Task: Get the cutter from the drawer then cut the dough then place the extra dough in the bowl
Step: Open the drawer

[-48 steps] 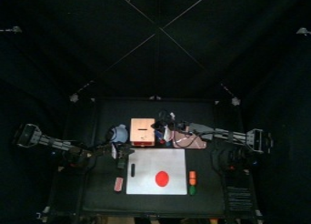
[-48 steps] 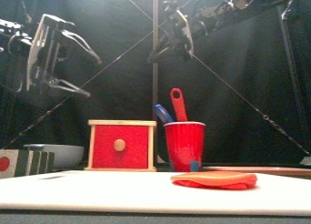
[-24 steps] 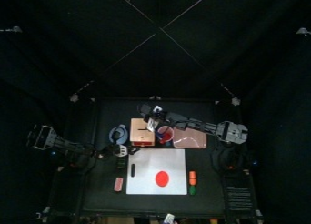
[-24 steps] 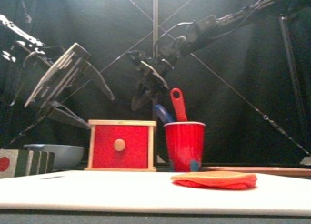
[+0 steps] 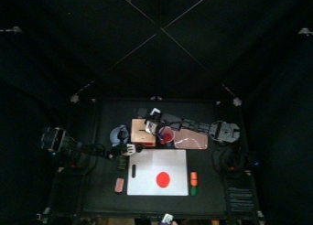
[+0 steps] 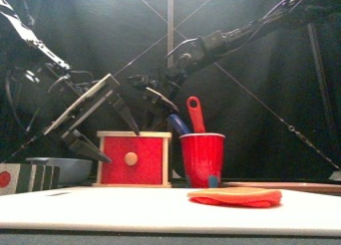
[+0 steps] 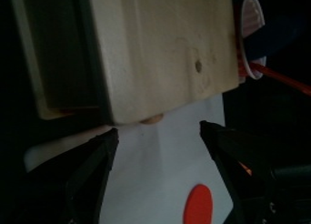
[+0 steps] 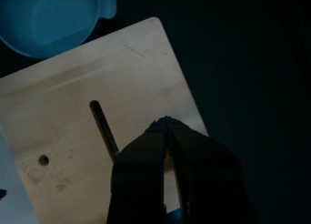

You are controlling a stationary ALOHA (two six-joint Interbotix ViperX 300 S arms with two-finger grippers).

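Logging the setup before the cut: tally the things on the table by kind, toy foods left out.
White cutting board: 1
Dough disc: 1
Wooden box: 1
Bowl: 1
Red cup: 1
Toy knives, red and blue: 2
Pink tray: 1
Total: 8

On my feed: white board [image 5: 146,165] lies flat at the front-centre of the black surface [image 5: 98,199]. Red cup [image 6: 202,157] stands upright behind it, w/ a blue knife [image 6: 177,123] and a red knife [image 6: 194,113] sticking out the top, handles up. Small pink toy [image 5: 119,184] lies just left of the board; an orange one [image 5: 192,177] and a green one [image 5: 192,187] sit end to end just off its right edge. Dark sushi blocks [image 6: 40,174] stand far left. Pink tray [image 5: 196,142] lies behind the board's right corner, partly covered.
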